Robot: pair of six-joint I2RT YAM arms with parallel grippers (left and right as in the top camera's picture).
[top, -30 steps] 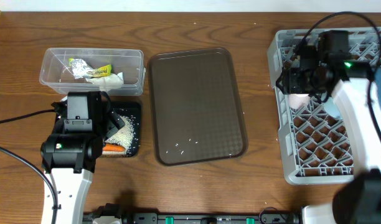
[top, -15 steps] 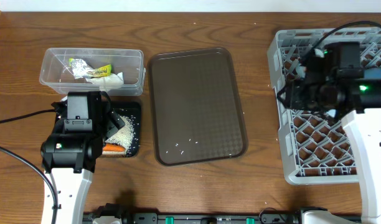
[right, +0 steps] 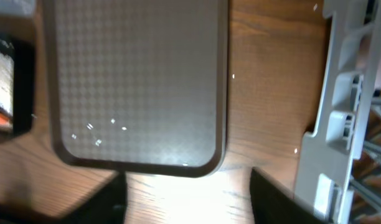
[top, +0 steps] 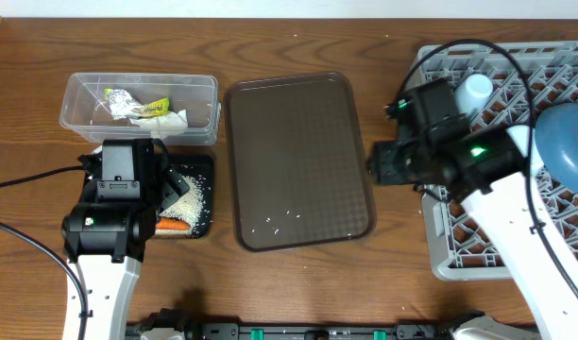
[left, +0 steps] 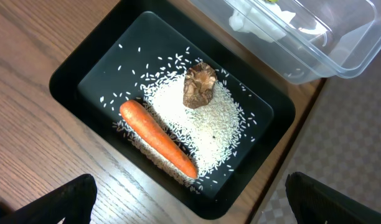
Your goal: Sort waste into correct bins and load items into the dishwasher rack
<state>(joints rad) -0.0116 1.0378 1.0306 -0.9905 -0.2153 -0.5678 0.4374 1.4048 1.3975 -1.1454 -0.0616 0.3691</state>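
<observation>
Hovering left gripper, fingers spread and empty, over black tray holding carrot and rice, hanging right gripper, likewise unclenched, by brown tray, probably eyeing its stray grains.

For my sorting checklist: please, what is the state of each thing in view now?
Clear tub: holds napkins and wrapper.
Black tray: holds carrot, rice, brown lump.
Brown serving tray: holds only a few rice grains.
Dishwasher rack: holds white cup and dark blue bowl.
Left gripper: jaws open, empty, above black tray.
Right gripper: jaws open, empty, between serving tray and rack.
</observation>
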